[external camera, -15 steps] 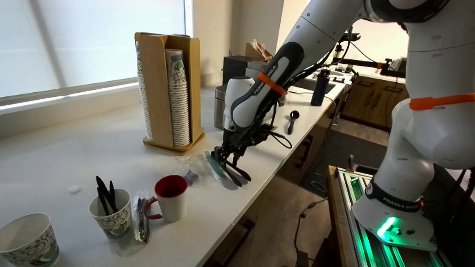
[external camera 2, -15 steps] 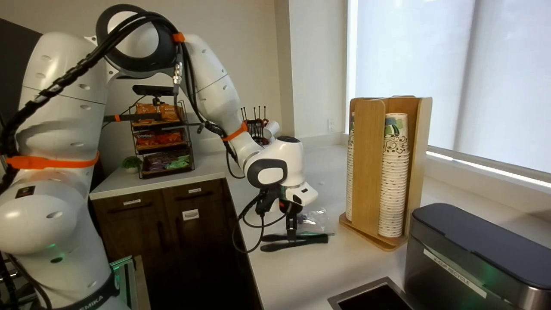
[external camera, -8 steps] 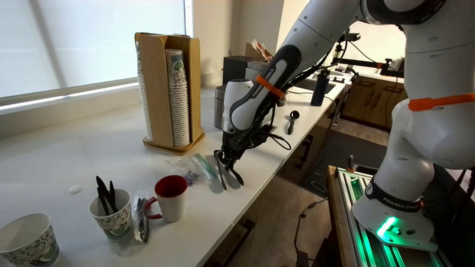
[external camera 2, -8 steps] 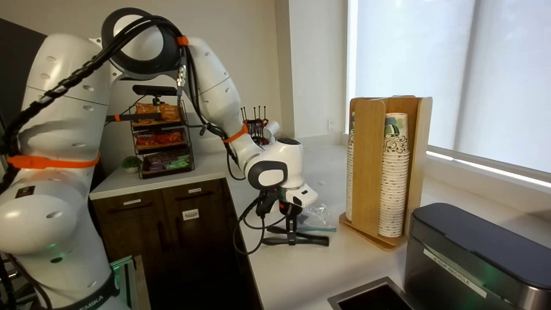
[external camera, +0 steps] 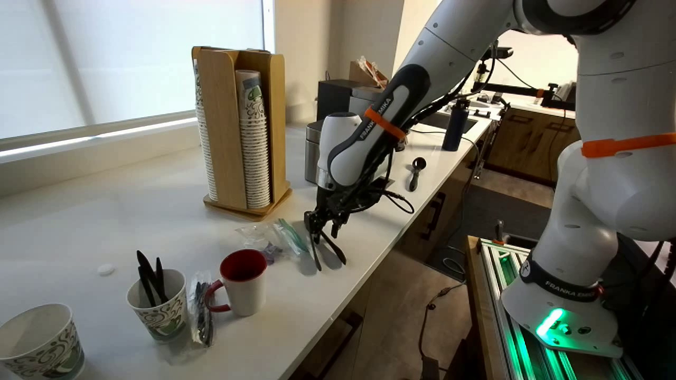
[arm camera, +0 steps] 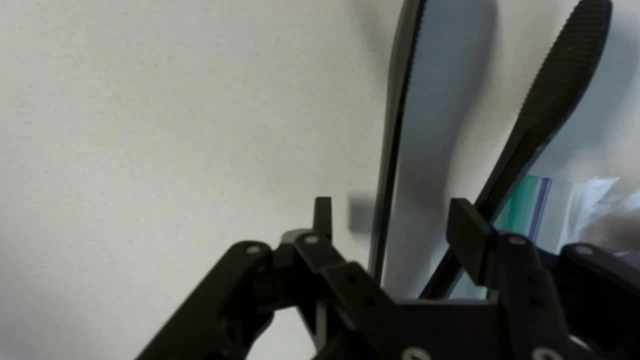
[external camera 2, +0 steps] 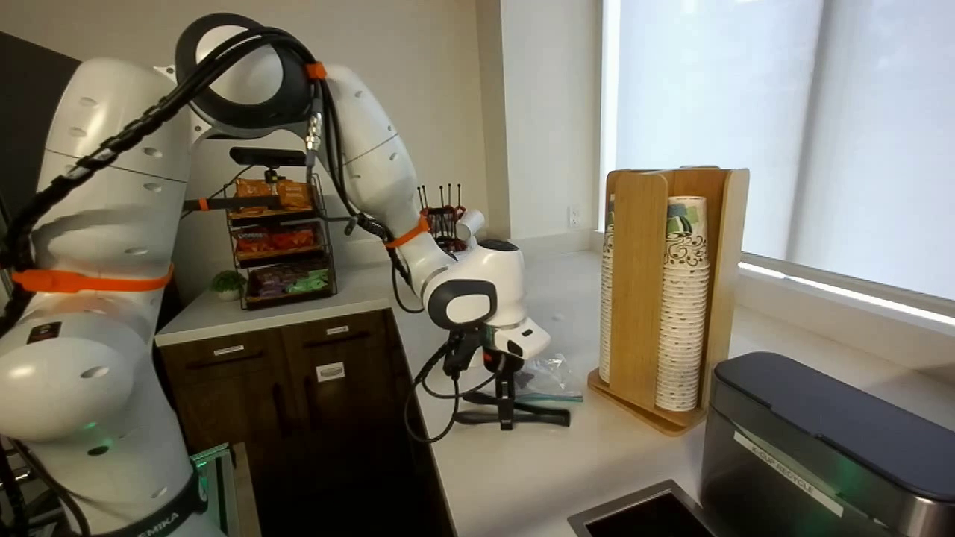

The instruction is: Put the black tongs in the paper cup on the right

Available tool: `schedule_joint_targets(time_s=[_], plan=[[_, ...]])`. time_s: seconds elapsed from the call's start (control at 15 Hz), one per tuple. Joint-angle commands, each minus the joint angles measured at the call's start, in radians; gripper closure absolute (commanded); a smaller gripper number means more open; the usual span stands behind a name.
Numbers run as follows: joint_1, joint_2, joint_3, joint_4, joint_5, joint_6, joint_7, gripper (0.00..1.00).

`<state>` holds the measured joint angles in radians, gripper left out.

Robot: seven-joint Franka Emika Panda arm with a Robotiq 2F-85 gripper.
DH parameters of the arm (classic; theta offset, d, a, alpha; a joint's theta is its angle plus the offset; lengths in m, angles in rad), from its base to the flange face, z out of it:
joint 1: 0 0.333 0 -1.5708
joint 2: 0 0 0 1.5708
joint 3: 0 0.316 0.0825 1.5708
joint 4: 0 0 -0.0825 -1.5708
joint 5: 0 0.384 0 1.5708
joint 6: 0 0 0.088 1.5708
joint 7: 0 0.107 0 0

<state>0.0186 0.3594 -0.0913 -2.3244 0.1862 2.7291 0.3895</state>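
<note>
The slim black tongs (external camera: 332,247) lie on the counter, their two arms spread toward its front edge. My gripper (external camera: 326,234) is low over them and open, its fingers apart. In the wrist view one tong arm (arm camera: 387,190) runs between the fingers without filling the gap. The other arm (arm camera: 560,75) passes behind the right-hand finger (arm camera: 470,235); whether they touch I cannot tell. The joined end is hidden in the wrist view. The paper cup (external camera: 170,319), with leafy print, stands upright and holds several black utensils (external camera: 152,279).
Between the tongs and that cup stand a red-lined white mug (external camera: 248,293), a clear zip bag (external camera: 288,237) and a wrapped utensil packet (external camera: 202,311). A wider patterned cup (external camera: 45,351) is at far left. A wooden cup rack (external camera 2: 642,298) and steel bin (external camera 2: 821,447) stand near the arm.
The tongs turned and the zip bag moved away from them between one second and half a second ago. Since then my fingers have opened a little wider; the arm has barely moved.
</note>
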Motion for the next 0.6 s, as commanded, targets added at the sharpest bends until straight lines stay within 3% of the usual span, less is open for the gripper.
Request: schedule_joint_targets(time_s=[0.0,0.13,0.53], plan=[[-0.001,-0.027,0.012,-0.039,0.007,0.045,-0.023,0.07],[-0.006,-0.031,0.022,-0.041,0.018,0.056,-0.034,0.0],[-0.027,-0.032,0.059,-0.023,0.084,0.059,-0.048,0.0]])
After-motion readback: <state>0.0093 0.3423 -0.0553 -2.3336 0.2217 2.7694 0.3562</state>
